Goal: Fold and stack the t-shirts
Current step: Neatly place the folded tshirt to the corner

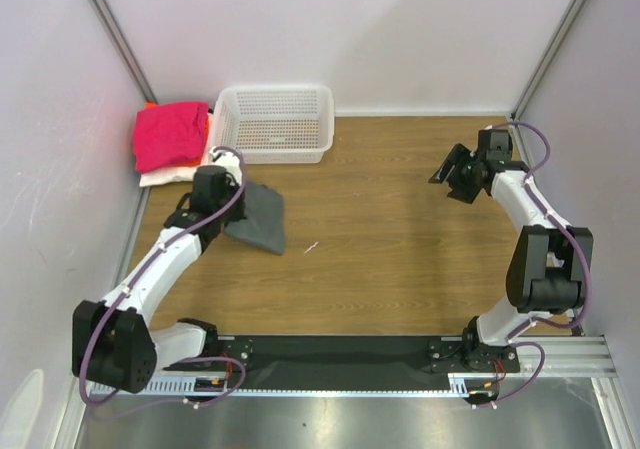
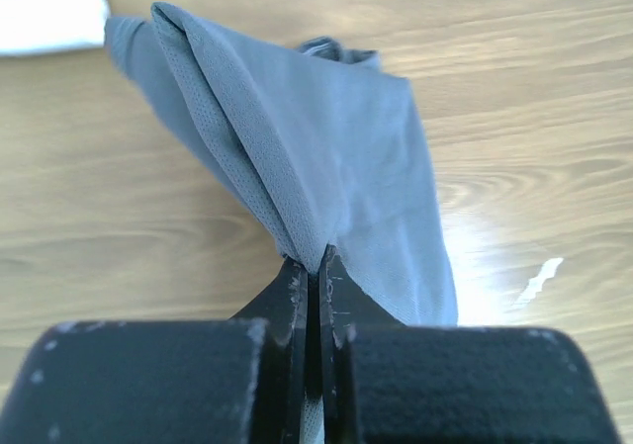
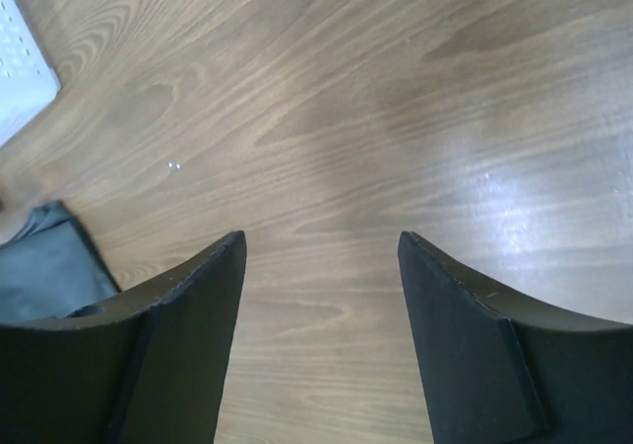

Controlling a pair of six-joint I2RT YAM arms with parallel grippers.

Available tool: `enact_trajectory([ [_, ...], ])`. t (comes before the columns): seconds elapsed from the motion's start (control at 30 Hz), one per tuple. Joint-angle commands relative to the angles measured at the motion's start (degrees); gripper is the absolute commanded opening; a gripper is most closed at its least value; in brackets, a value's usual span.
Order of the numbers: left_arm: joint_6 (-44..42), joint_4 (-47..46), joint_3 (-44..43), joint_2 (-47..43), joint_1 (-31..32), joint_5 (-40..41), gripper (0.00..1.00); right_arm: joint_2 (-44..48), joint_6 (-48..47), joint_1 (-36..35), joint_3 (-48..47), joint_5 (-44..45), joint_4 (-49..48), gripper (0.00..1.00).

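Top external: pink t-shirt (image 1: 170, 134) lies outside the basket (image 1: 272, 155), just beside it.

1. The left arm (image 1: 165, 254) has white link shells, black joint housings and a purple cable looping back from the wrist.
2. The right arm (image 1: 530, 204) has the same white-and-black build and purple cable.
3. The left gripper (image 2: 314, 261) has thin matte-black fingers (image 2: 287, 301), scuffed pale at the tips, with a black block behind them.
4. The right gripper (image 3: 321, 236) has broad, curved black fingers (image 3: 188, 306) with worn edges.

A plain dark grey t-shirt (image 2: 326, 157) is showing a fine mesh weave at the black left gripper (image 2: 315, 258). Beyond it, a magenta-pink shirt (image 1: 170, 134), an orange shirt (image 1: 208, 126) and a white shirt (image 1: 165, 177) are showing against the brown wood-grain table (image 1: 400, 219).
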State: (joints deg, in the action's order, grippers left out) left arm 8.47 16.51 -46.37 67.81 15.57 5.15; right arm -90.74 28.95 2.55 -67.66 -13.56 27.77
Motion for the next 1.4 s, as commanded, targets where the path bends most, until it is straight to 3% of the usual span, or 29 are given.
enact_trajectory([
  [0.0, -14.0, -2.9, -0.1, -2.7, -5.1, -8.4, 0.00, -2.2, 2.1, 0.3, -2.6, -0.2, -4.6, 0.69],
  [0.17, -25.3, 1.6, -5.5, 2.0, -13.9, -18.4, 0.00, -4.4, 3.0, 0.2, -5.2, 0.6, -6.1, 0.70],
  [0.33, -34.0, 8.1, -13.4, 6.6, -17.9, -26.4, 0.00, -6.0, 4.4, -0.2, -6.3, 2.1, -7.6, 0.70],
  [0.53, -32.6, 15.7, -29.6, 12.4, -19.5, -33.9, 0.00, -6.6, 6.4, -1.4, -6.5, 4.6, -9.0, 0.71],
  [0.73, -25.7, 17.0, -43.8, 15.5, -19.9, -38.0, 0.00, -7.7, 6.7, -1.7, -7.6, 6.7, -9.1, 0.71],
  [0.9, -13.5, 5.3, -53.5, 20.6, -26.1, -43.5, 0.00, -9.5, 6.3, -1.7, -9.4, 7.2, -8.4, 0.71],
  [0.93, -6.8, 0.7, -56.2, 22.1, -27.4, -47.3, 0.00, -10.0, 6.3, -1.7, -9.9, 7.3, -7.9, 0.71],
  [1.03, 3.0, -6.8, -59.7, 28.3, -31.2, -52.7, 0.00, -10.9, 6.2, -1.7, -10.8, 7.6, -7.6, 0.71],
  [1.23, 8.2, -18.6, -58.4, 36.2, -31.8, -53.1, 0.00, -12.4, 6.5, -1.8, -11.4, 8.7, -7.6, 0.71],
  [1.37, 8.5, -29.6, -50.9, 39.1, -34.2, -48.4, 0.00, -14.2, 6.4, -1.8, -12.8, 8.8, -7.4, 0.71],
])
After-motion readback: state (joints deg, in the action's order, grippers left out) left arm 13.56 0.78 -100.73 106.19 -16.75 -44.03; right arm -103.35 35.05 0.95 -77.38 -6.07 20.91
